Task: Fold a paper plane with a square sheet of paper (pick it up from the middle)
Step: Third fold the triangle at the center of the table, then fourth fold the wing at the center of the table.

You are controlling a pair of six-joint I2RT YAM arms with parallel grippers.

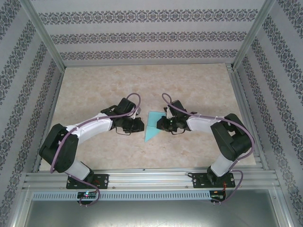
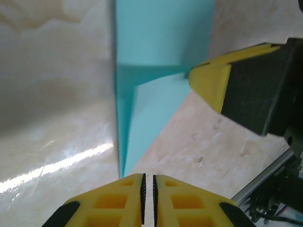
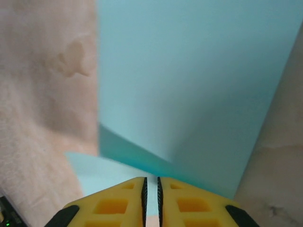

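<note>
Part-folded teal paper (image 1: 152, 126) on table (image 1: 194, 85)

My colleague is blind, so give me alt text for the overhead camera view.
A partly folded teal paper sheet lies on a marbled table between the left arm and right arm, both reaching toward it. Patterned walls surround the table.

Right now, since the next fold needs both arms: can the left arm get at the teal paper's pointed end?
Probably yes: the left gripper sits at the tip of the paper with nothing between, and the right gripper is farther along its edge.
</note>
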